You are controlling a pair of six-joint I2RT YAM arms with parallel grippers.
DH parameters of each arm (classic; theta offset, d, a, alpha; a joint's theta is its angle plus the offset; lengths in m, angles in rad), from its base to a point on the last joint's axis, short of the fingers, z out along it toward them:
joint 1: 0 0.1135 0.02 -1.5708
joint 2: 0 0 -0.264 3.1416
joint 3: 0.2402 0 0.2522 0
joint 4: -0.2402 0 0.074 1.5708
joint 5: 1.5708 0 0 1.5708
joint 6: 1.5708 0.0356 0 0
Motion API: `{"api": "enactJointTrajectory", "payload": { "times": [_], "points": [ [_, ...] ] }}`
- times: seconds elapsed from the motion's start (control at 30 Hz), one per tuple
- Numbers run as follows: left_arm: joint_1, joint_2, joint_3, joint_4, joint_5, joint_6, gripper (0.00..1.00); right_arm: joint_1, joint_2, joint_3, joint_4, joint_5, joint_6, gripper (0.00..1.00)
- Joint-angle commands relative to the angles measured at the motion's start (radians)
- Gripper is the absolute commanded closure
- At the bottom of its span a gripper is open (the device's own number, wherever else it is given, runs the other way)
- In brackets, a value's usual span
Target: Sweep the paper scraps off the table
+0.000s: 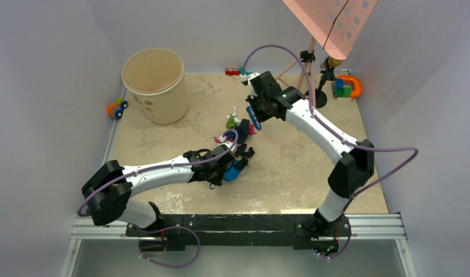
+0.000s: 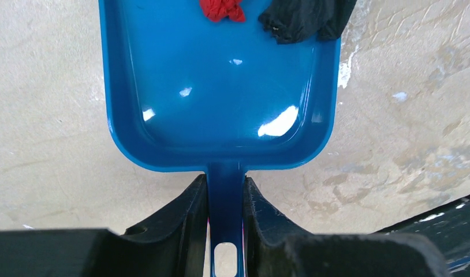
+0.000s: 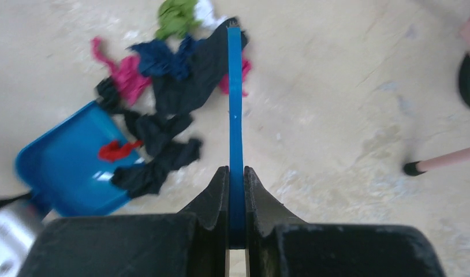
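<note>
My left gripper [image 2: 226, 199] is shut on the handle of a blue dustpan [image 2: 221, 86], which lies flat on the beige table [image 2: 42, 115]. A red scrap [image 2: 221, 8] and a black scrap [image 2: 305, 20] lie at the pan's mouth. My right gripper [image 3: 237, 179] is shut on a thin blue sweeper blade [image 3: 235, 104], which is held in the air just right of the scrap pile. The paper scraps [image 3: 175, 86] are black, navy, pink, green and white, and spread from the blade to the dustpan [image 3: 65, 173]. In the top view the pile [image 1: 235, 128] lies between the two grippers.
A beige bucket [image 1: 156, 83] stands at the back left with an orange and blue toy car [image 1: 117, 108] beside it. Red and teal blocks [image 1: 235, 72] lie at the back edge. A pink tripod [image 1: 305, 66], a black stand base [image 1: 320, 98] and an orange toy [image 1: 348, 86] stand at the back right.
</note>
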Motion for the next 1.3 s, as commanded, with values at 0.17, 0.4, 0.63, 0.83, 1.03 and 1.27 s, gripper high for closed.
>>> {"api": "enactJointTrajectory", "payload": {
  "times": [0.17, 0.4, 0.63, 0.83, 1.03, 1.27],
  "points": [
    [0.0, -0.024, -0.007, -0.041, -0.002, -0.224, 1.0, 0.046, 0.33, 0.211, 0.072, 0.395, -0.27, 1.0],
    [0.028, -0.016, -0.003, -0.053, -0.009, -0.232, 1.0, 0.138, 0.356, 0.101, 0.105, 0.206, -0.395, 1.0],
    [0.039, -0.013, -0.025, 0.005, -0.089, -0.221, 1.0, 0.14, 0.203, -0.002, 0.037, -0.291, -0.36, 1.0],
    [0.036, 0.009, -0.045, 0.081, -0.174, -0.168, 1.0, 0.14, 0.088, -0.085, 0.027, -0.502, -0.314, 1.0],
    [0.036, -0.038, -0.112, 0.198, -0.239, -0.108, 1.0, 0.137, 0.016, -0.101, -0.002, -0.402, -0.235, 1.0],
    [0.026, -0.092, -0.173, 0.32, -0.224, -0.056, 1.0, 0.047, -0.145, -0.095, 0.021, -0.299, -0.095, 1.0]
  ]
}}
